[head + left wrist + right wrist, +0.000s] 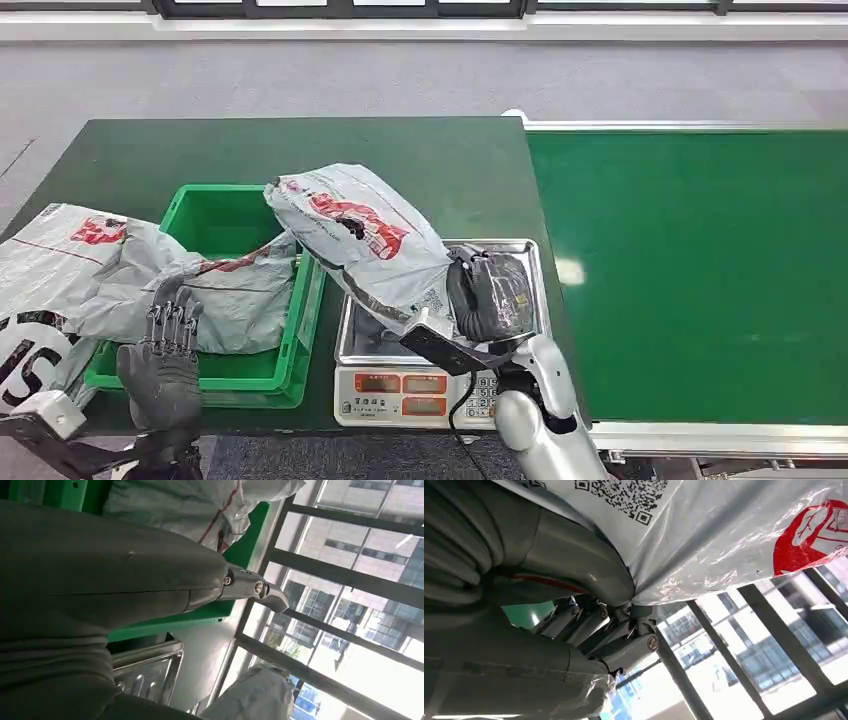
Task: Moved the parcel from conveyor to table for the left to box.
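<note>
A silver electronic weighing scale (440,385) with a steel pan and orange displays sits just beside the right hand (490,295), at the bench's near edge. Farther off stands a green plastic crate (215,215) holding a crumpled grey mailer bag (245,295), and another grey printed bag (60,260) lies beyond it.

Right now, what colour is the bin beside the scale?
Green bin, clearest in the head view.

Dark green table (300,145) beside the green conveyor (700,270). On it: green bin (290,360), steel-topped scale (400,385), grey mailer bag (50,260) at the left edge.
</note>
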